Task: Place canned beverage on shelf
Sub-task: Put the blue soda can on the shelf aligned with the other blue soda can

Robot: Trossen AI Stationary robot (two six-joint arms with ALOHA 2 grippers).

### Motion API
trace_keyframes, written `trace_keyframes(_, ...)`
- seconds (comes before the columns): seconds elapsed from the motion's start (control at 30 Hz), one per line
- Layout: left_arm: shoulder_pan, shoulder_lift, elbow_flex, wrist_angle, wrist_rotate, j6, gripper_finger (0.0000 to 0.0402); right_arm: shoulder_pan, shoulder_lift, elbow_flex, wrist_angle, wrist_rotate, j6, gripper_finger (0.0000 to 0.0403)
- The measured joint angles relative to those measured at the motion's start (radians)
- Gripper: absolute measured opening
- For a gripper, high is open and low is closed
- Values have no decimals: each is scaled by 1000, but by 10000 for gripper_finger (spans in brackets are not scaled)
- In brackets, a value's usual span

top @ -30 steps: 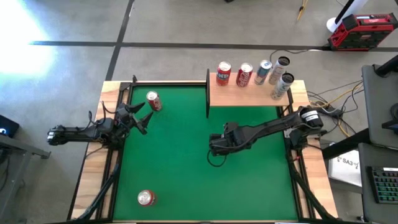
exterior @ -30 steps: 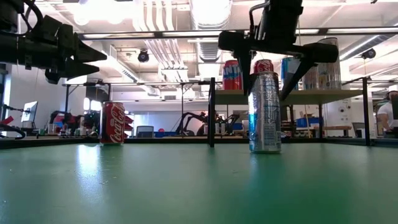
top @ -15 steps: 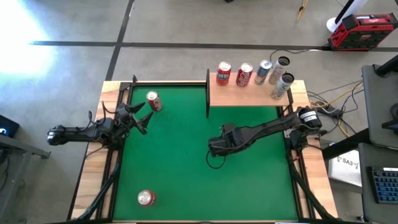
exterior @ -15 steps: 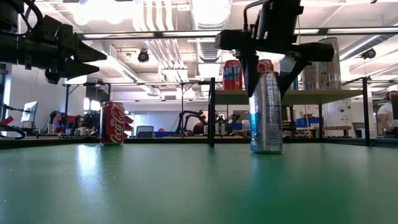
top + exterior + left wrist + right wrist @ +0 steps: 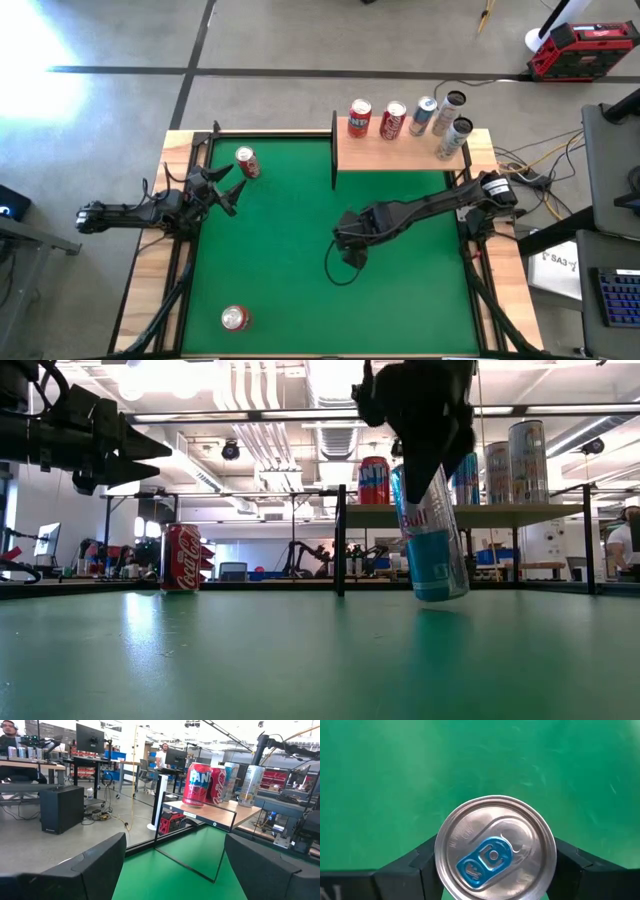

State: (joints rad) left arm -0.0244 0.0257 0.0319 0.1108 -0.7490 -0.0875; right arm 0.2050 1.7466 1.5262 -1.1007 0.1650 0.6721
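A red toolbox [image 5: 582, 50] sits on the floor beyond the green felt [image 5: 280, 260].

In the high view the right gripper [image 5: 352, 240] covers the silver-blue can [image 5: 430, 535]; its body is hidden there. Low view: can's top hidden behind the gripper, brand lettering partly cut, tilted. Right wrist view shows only the can lid; sides hidden. Left wrist view: fingers [image 5: 90, 870] cropped at the edge. Far people too small to tell.

Shelf [image 5: 400, 155]: cans [image 5: 393, 120] crowd its far edge, near strip bare. A black post [image 5: 333, 150] guards its left end. Open green tabletop [image 5: 280, 260] lies between both arms; two red cans [image 5: 246, 162] stand left.
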Motion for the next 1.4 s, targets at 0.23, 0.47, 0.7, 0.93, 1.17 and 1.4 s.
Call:
trace_keyframes(0.23,0,0,0,0,0,0,324,0,-1,30,100,-48,-319,241)
trace_keyframes(0.47,0,0,0,0,0,0,324,0,-2,36,183,-108,-621,242)
trace_keyframes(0.7,0,0,0,0,0,0,324,0,2,36,201,-360,-961,242)
trace_keyframes(0.93,0,0,0,0,0,0,324,-5,25,36,196,-381,-1156,242)
trace_keyframes(1.17,0,0,0,0,0,0,324,-19,59,34,187,-383,-1215,242)
trace_keyframes(1.4,0,0,0,0,0,0,324,-29,64,34,213,-381,-1139,242)
